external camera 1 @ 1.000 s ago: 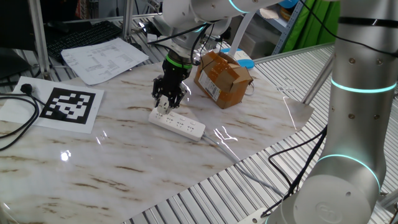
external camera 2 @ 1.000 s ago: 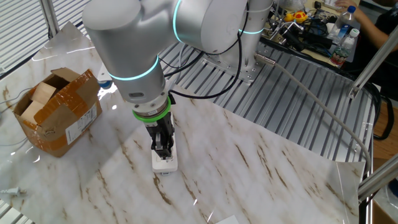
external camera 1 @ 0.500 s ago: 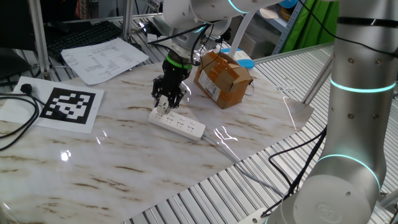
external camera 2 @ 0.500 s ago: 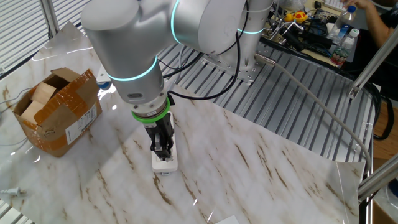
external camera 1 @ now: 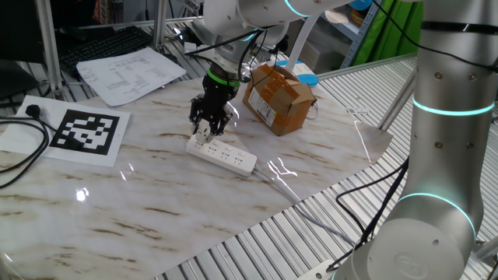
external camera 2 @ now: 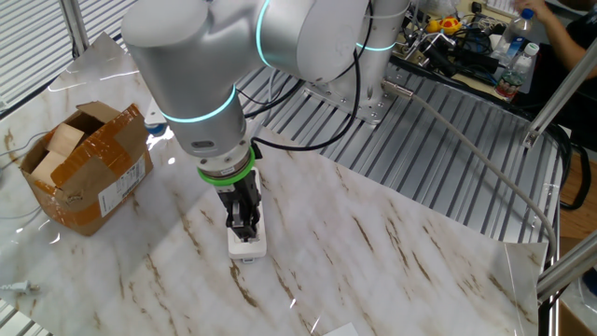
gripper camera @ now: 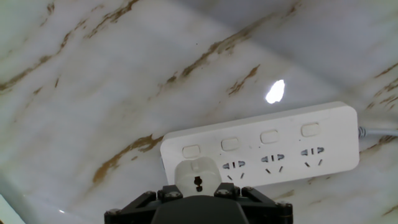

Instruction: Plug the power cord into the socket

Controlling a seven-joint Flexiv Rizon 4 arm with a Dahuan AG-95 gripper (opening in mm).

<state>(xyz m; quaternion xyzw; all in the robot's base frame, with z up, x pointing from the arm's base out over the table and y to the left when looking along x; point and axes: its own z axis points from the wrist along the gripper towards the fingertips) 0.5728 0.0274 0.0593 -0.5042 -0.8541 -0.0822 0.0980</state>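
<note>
The socket is a long white power strip [external camera 1: 226, 154] lying on the marble table, with its thin pale cable [external camera 1: 274, 180] trailing off one end. In the hand view the socket [gripper camera: 280, 143] shows a row of switches and outlets. My gripper [external camera 1: 208, 131] stands upright over the end of the strip away from that cable, shut on the power cord, a small roundish white plug [gripper camera: 198, 176] with a dark mark. The plug covers the end outlet; whether its pins are in I cannot tell. In the other fixed view my gripper [external camera 2: 244, 227] hides most of the socket [external camera 2: 248, 246].
A brown cardboard box [external camera 1: 278, 97] stands close behind the strip, open-topped in the other fixed view [external camera 2: 82, 168]. Printed papers [external camera 1: 128, 74], a black-and-white marker sheet [external camera 1: 85, 132] and a black cable [external camera 1: 19, 167] lie to the left. A second arm's column [external camera 1: 447, 117] rises at the right, by ribbed metal flooring [external camera 1: 257, 241].
</note>
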